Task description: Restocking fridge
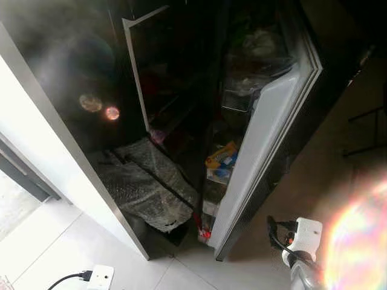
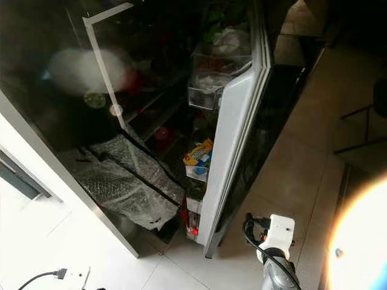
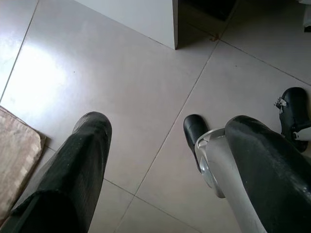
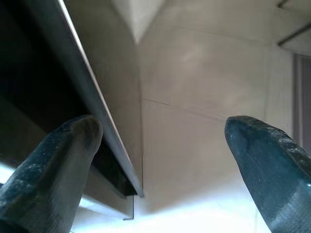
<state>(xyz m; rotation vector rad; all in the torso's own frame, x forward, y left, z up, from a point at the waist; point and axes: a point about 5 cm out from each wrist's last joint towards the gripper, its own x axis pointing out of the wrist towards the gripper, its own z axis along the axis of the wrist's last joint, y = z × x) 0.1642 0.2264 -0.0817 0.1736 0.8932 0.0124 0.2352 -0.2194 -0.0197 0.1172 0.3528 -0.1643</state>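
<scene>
Right end effector (image 4: 160, 160), fingers apart, hangs beside the open fridge door (image 2: 233, 139); dark shelves (image 2: 151, 115) are barely legible.

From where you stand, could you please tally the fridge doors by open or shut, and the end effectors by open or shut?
Open fridge doors: 1, the right door
Shut fridge doors: 1, the left door
Open end effectors: 2, left end effector and right end effector
Shut end effectors: 0
Total: 4

Home kitchen — open stocked fridge (image 2: 233, 139), tiled floor (image 2: 302, 175).
</scene>
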